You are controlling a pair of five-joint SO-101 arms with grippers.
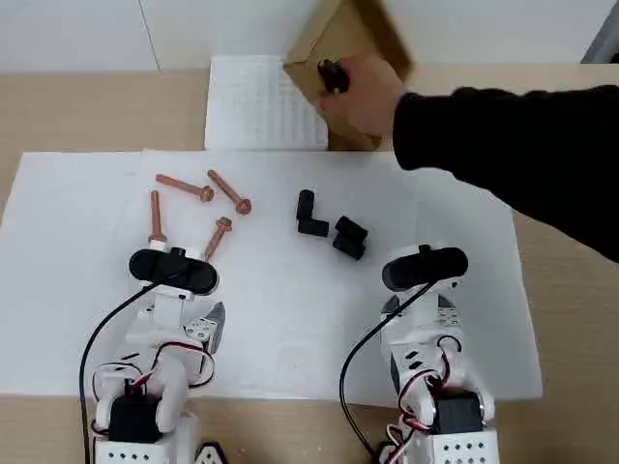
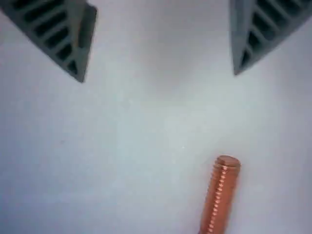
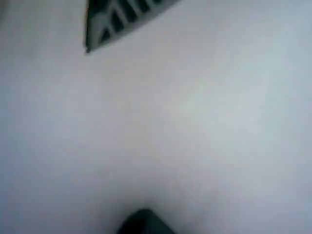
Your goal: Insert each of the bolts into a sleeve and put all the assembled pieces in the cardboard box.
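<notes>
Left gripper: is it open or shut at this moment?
Open. The left gripper shows its two fingers far apart in the left wrist view, with only white paper between them; a bolt lies near, ungripped.

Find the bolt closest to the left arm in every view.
High view: the bolt lies slanted on the white sheet, just ahead of the left arm, threaded end toward it.
Left wrist view: probably the same bolt, its threaded end just past the open left gripper.
Right wrist view: bare sheet, a dark blurred shape at the edge.
Shared landmark: the white sheet.

Robot lab: paper-covered table (image 1: 77, 106)
</notes>
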